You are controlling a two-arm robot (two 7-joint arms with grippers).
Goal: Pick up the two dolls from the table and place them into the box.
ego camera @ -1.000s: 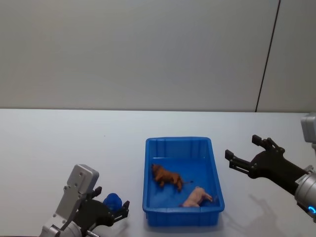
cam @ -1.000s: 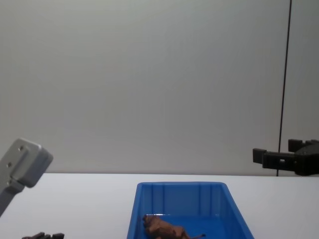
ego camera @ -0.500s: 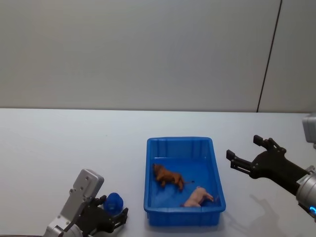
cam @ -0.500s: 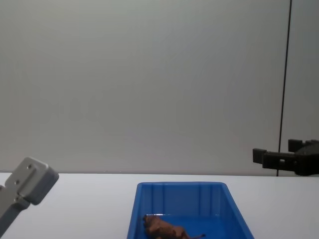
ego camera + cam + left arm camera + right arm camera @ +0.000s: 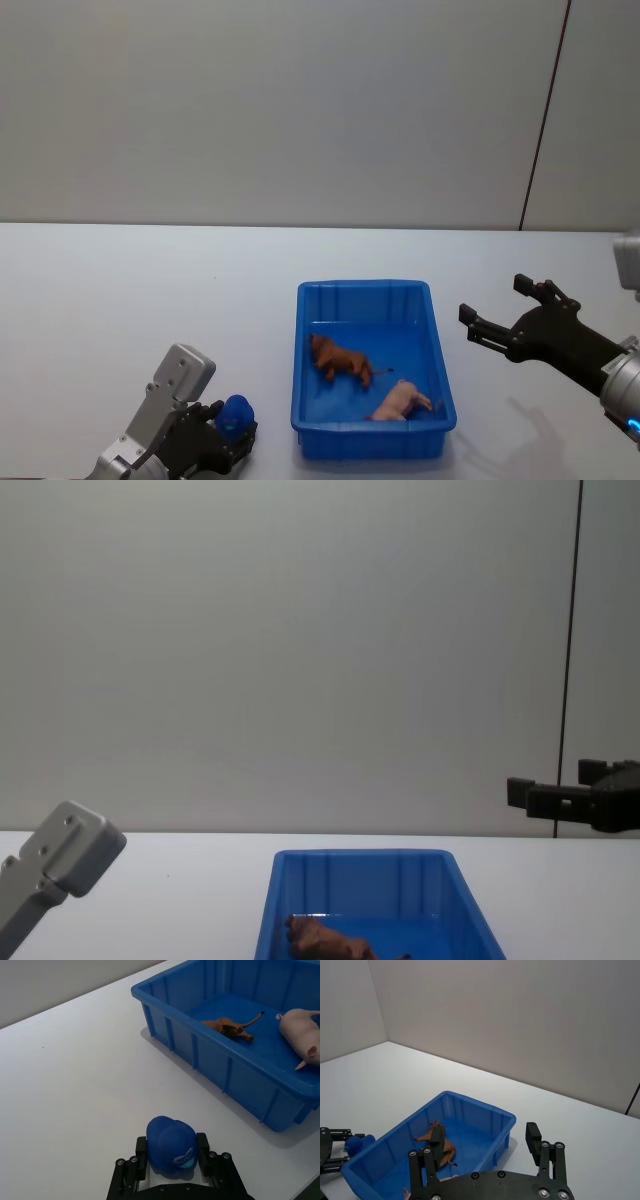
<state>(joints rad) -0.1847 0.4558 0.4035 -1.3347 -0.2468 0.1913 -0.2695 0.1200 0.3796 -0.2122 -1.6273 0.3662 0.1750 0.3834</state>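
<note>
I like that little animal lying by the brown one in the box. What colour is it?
Pale pink animal, clearest in the left wrist view.

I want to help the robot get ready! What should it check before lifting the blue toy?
1. Fingers of left gripper on both sides of the round smooth blue toy: ok.
2. Squeeze firm enough: cannot tell.
3. Toy on the white table, not lifted yet: ok.
4. Bright blue plastic box beside it: ok.
5. Room in box near brown animal doll and pink animal doll: ok.
6. Right gripper open, away from the box: ok.
</note>
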